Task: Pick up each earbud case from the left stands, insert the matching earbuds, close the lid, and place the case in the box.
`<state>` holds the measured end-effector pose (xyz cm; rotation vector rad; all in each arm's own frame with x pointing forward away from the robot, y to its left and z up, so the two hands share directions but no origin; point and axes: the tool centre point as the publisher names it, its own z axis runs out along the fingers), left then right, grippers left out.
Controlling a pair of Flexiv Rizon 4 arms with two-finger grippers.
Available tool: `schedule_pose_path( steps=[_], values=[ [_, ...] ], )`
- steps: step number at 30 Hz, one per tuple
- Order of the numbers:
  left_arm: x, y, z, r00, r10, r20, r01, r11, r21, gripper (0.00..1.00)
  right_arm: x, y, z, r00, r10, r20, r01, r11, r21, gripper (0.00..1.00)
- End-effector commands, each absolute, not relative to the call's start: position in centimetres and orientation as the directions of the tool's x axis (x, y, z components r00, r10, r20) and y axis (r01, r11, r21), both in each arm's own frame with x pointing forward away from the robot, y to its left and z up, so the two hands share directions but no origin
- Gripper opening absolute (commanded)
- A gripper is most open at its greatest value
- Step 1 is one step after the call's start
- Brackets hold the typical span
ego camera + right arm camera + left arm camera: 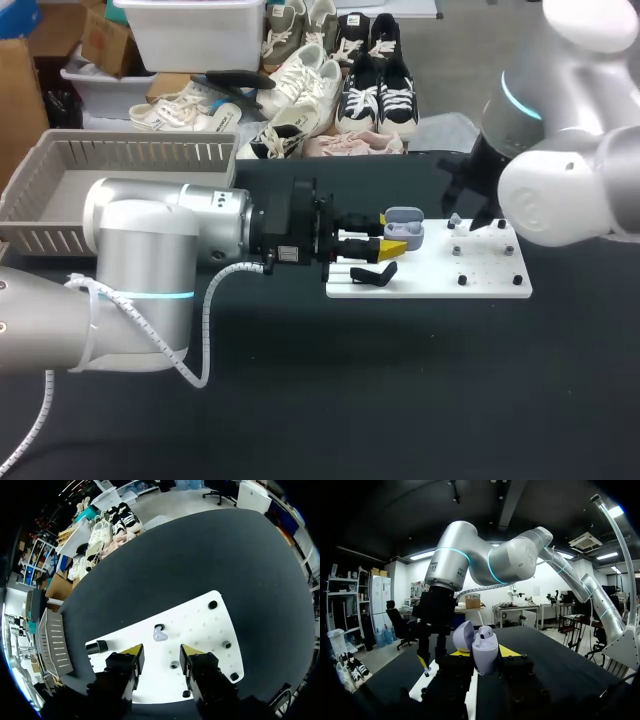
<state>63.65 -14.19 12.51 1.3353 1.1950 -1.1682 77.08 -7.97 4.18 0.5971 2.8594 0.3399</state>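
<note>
The black tabletop [300, 400] carries a white board [432, 286] between our two arms. Our left gripper [484, 652] appears clamped on the open earbud case [486, 656] (lid tipped back), holding it upright over the board's left end. Our right gripper [161, 656] hangs above the board, fingers spread and holding nothing. The small earbud [160, 635] lies just ahead of their gap, so our right arm is nearer.

Silver left arm [150, 235] and right arm [560, 190] wear cyan rings; black left tool [395, 238] has yellow tips.
</note>
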Motion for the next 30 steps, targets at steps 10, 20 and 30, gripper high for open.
schedule_pose_path(
  steps=[10, 20, 30],
  values=[
    [63.5, -14.2, 12.5, 0.063, 0.075, -0.995, 0.997, -0.053, 0.059, 0.0, 77.9, -7.9, 3.3, -0.899, 0.417, -0.135, 0.373, 0.889, 0.265, 0.42],
    [63.5, -14.2, 12.5, 0.063, 0.075, -0.995, 0.997, -0.053, 0.059, 0.0, 78.3, -7.6, 2.9, -0.904, 0.409, -0.125, 0.367, 0.892, 0.266, 0.38],
    [63.5, -14.2, 12.5, 0.063, 0.075, -0.995, 0.997, -0.053, 0.059, 0.0, 78.7, -7.8, 2.6, -0.904, 0.411, -0.118, 0.371, 0.89, 0.265, 0.35]
  ],
)
